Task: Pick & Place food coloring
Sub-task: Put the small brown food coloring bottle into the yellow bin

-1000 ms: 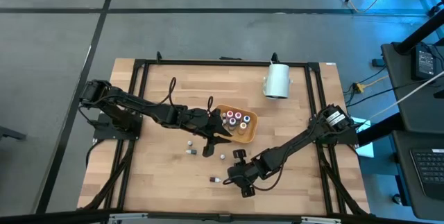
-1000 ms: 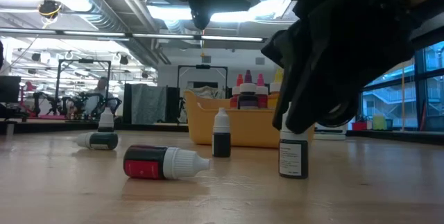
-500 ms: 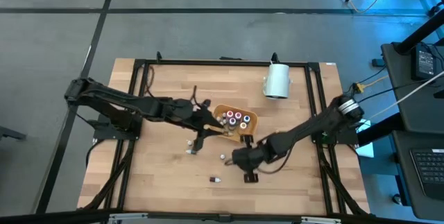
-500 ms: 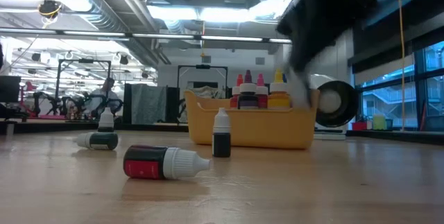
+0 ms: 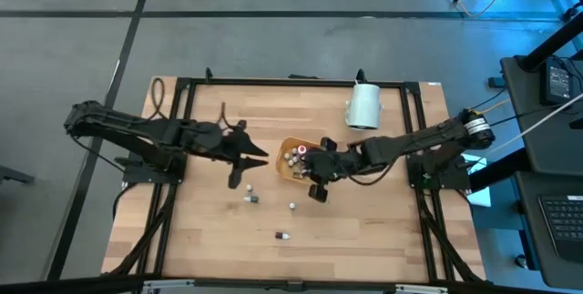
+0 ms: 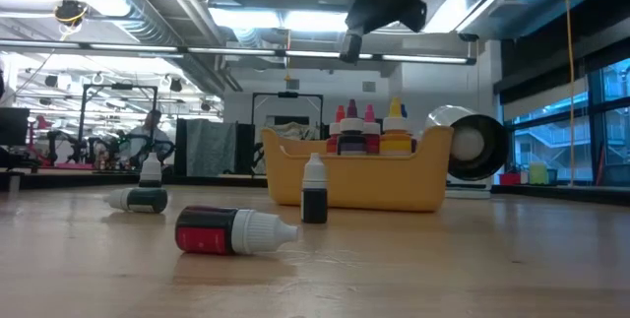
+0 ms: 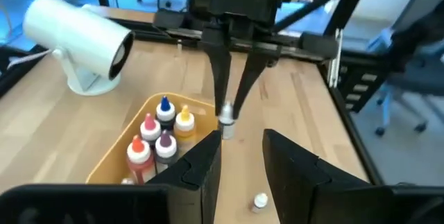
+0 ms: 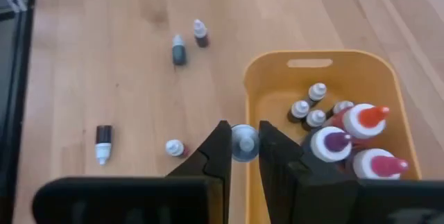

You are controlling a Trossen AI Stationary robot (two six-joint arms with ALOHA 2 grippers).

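- Pale wooden plank table (image 5: 383, 230): smooth, faint sheen.
- On it, orange plastic tray (image 6: 423, 185): smooth, matt.
- Inside the tray, small plastic bottles (image 8: 361, 123), glossy caps.
- Beside the tray, white cylinder (image 7: 76, 33): smooth, matt plastic.
- Black gripper fingers (image 8: 218, 158): matt.

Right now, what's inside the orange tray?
The orange tray holds upright food coloring bottles with orange, purple, pink and white caps. The right pincer, shut on a small bottle, hides the tray's near corner.
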